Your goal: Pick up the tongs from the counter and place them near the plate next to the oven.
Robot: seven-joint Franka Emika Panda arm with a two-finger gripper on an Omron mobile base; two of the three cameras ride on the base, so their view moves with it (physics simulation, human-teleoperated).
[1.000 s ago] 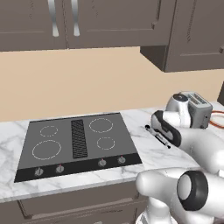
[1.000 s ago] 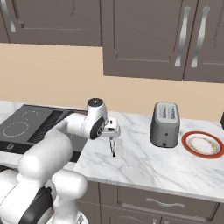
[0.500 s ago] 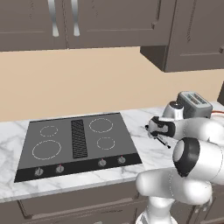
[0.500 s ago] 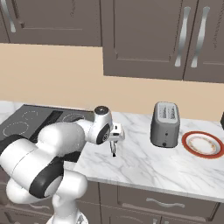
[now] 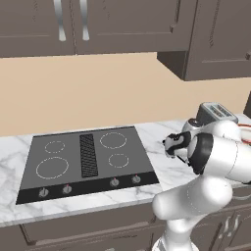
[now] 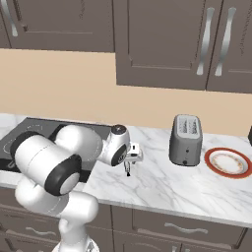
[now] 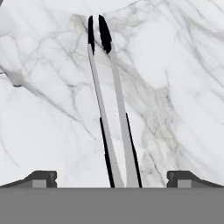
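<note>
Your gripper hangs spread over the tongs, which lie flat on the counter between the fingertips. Descend straight, keep both arms centred, and close gently — the plate waits beyond the toaster.

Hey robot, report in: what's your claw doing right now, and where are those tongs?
Claw open, low over the counter, fingers either side of the tongs. Tongs flat on marble, not gripped. Toaster stands between here and the plate.

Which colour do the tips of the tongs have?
Black; the tongs have grey arms. The hand view shows it best.
</note>
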